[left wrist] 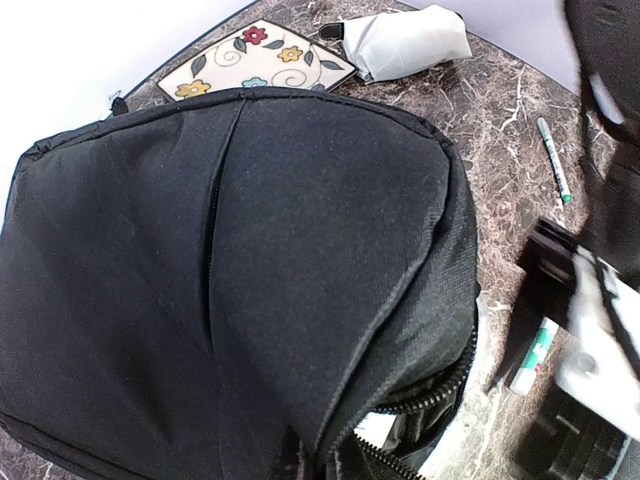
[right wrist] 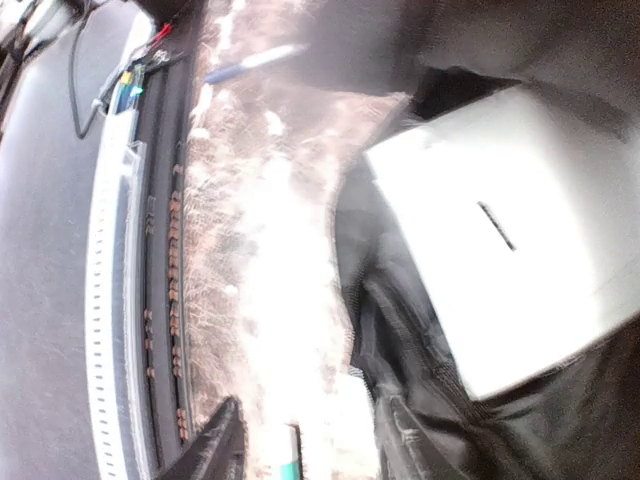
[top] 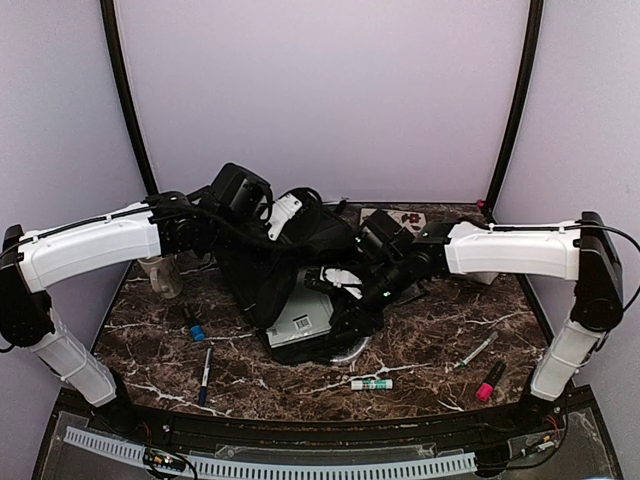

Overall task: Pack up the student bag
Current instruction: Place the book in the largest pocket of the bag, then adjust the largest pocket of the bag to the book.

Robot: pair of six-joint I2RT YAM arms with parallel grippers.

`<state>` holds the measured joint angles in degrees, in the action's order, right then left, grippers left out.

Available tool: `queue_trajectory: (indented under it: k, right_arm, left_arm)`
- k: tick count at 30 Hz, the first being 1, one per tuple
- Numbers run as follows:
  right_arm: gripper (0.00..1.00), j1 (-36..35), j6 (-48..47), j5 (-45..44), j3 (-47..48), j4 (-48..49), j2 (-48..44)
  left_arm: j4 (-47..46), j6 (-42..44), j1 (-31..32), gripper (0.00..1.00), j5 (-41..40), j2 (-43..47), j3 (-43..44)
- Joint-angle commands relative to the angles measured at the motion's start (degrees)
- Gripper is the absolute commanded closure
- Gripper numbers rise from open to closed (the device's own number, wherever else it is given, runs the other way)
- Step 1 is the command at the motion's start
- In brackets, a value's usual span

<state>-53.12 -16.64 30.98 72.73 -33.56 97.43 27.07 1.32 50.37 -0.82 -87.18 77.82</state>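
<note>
The student bag (top: pixel 262 270) lies in the middle of the table, black and soft, with its zipper open toward the front. My left gripper (top: pixel 275 235) is shut on the bag's upper fabric and holds that flap up; in the left wrist view the black fabric (left wrist: pixel 250 270) fills most of the frame. A white flat book with a barcode (top: pixel 302 318) sits in the opening (right wrist: pixel 510 240). My right gripper (top: pixel 352 312) is at the bag's front mouth, open (right wrist: pixel 300 440). One finger (right wrist: pixel 215 450) is over the table and the other is against the zipper edge.
A glue stick (top: pixel 371 384), a pink marker (top: pixel 489 382) and a thin pen (top: pixel 478 350) lie front right. A blue-capped marker (top: pixel 193 325) and a black pen (top: pixel 205 375) lie front left. A floral pad (left wrist: pixel 255 60) and a white crumpled item (left wrist: pixel 405 38) are behind the bag.
</note>
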Motion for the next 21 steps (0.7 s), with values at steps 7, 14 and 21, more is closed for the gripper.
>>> queue_trajectory:
  k: [7, 14, 21]
  right_arm:
    - [0.85, -7.3, -16.62, -19.02, -3.16, 4.5, -8.16]
    - [0.48, -11.1, -24.31, -32.89, -2.04, 10.58, -1.56]
    - [0.41, -12.42, -30.21, -37.74, -0.44, 13.79, 5.03]
  left_arm:
    - [-1.8, 1.36, -0.6, 1.0, -3.19, 5.55, -0.94]
    - [0.33, 3.07, -0.71, 1.0, -3.46, 5.74, 0.78]
    - [1.58, 4.2, -0.69, 1.0, -2.91, 5.35, 0.87]
